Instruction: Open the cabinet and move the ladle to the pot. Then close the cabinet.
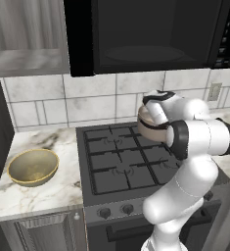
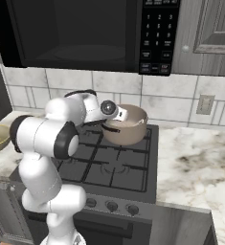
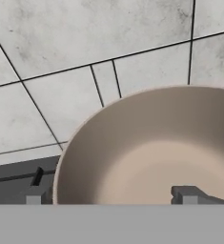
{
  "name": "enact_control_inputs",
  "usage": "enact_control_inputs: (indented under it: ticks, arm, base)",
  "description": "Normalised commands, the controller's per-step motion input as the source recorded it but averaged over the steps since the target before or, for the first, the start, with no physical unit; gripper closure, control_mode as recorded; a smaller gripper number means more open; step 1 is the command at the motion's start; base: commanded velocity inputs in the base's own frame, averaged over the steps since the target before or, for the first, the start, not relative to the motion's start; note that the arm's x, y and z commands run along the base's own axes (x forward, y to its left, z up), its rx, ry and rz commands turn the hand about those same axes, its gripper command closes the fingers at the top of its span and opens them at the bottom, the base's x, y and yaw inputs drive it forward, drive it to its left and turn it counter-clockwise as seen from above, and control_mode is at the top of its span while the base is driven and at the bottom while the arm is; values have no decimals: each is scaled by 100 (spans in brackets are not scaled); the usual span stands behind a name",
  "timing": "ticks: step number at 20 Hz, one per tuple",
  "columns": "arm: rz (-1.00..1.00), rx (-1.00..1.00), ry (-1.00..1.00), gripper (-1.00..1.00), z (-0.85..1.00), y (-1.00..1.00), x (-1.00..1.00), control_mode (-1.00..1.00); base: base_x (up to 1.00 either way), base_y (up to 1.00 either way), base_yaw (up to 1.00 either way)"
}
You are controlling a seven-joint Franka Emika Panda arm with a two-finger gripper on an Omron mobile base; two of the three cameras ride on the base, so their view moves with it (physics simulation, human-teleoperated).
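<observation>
Both base views look forward and down over the stove (image 1: 121, 162), one from behind-left, one from behind-right, sharing the pot (image 2: 128, 125) and tiled wall (image 1: 87, 100). The hand view sits close above the pot, facing the wall.

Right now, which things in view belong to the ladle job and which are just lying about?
Job:
- pot on the stove
- cabinet, door open
- tool, open over the pot

Lying about:
- yellow bowl
- microwave
- wall outlet

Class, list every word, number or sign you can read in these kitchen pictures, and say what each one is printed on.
Microwave keypad: the digits 1 to 9 and 0, in white; the word labels are too small and blurred to read.
Nothing legible on the stove knobs, the pot or the wall outlet.
</observation>
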Motion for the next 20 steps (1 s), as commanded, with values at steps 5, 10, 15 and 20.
enact_control_inputs:
  ticks: [5, 10, 15, 20]
  arm:
    - [0, 0, -4, -100, 1, 23, -35, -100]
    - [0, 0, -15, -100, 36, 8, -77, -100]
    - [0, 0, -20, -100, 80, 0, -81, -100]
    - [0, 0, -11, -100, 80, 0, -91, -100]
  base:
    - [0, 0, 0]
    - [0, 0, 0]
    - [0, 0, 0]
    - [0, 0, 0]
